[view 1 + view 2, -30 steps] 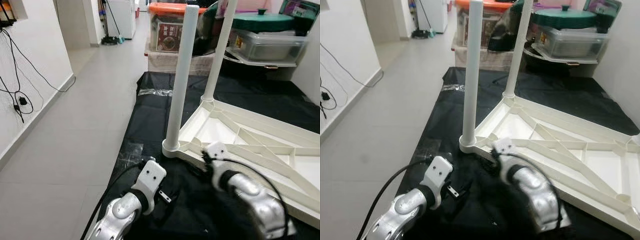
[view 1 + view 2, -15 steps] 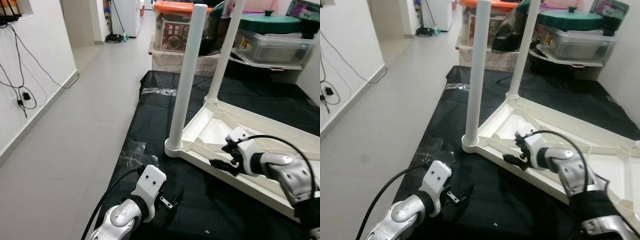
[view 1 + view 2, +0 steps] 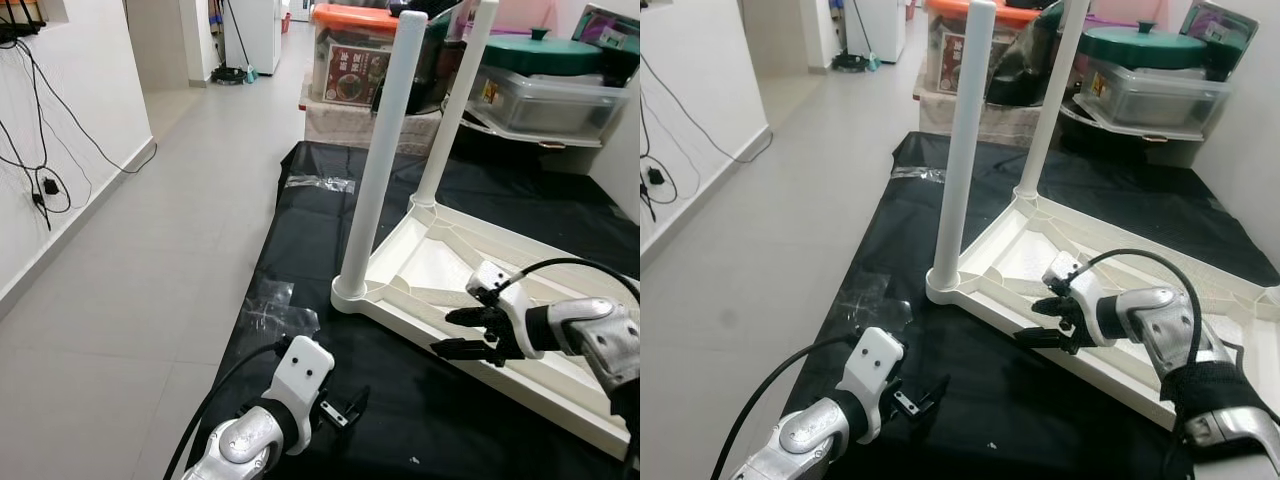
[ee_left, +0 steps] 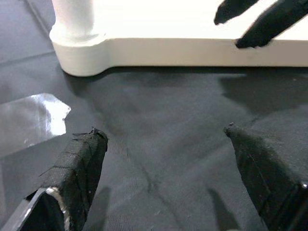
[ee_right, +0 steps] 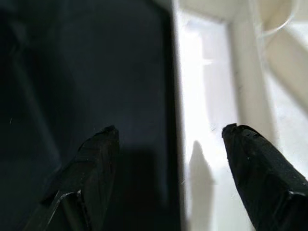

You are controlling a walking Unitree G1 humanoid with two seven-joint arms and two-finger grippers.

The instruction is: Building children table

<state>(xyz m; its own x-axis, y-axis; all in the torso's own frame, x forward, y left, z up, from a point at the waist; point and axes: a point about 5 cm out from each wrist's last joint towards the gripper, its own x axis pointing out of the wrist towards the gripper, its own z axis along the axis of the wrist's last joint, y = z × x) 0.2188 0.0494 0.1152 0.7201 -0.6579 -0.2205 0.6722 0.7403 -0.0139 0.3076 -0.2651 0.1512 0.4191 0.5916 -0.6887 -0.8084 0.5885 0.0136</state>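
My right hand (image 3: pixel 458 332) spreads open astride the upturned tabletop's (image 3: pixel 560 300) near edge, seemingly not touching; my left hand (image 3: pixel 345 408) hovers open above the black sheet (image 3: pixel 300 230).

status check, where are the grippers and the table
Right gripper open, straddling the upturned table's near rim. Left gripper open, low over the black sheet. Two legs fitted.

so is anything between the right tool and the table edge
Nothing visible. The right tool is open and straddles the near rim of the upturned white table, one finger over the black mat, one over the table's underside.
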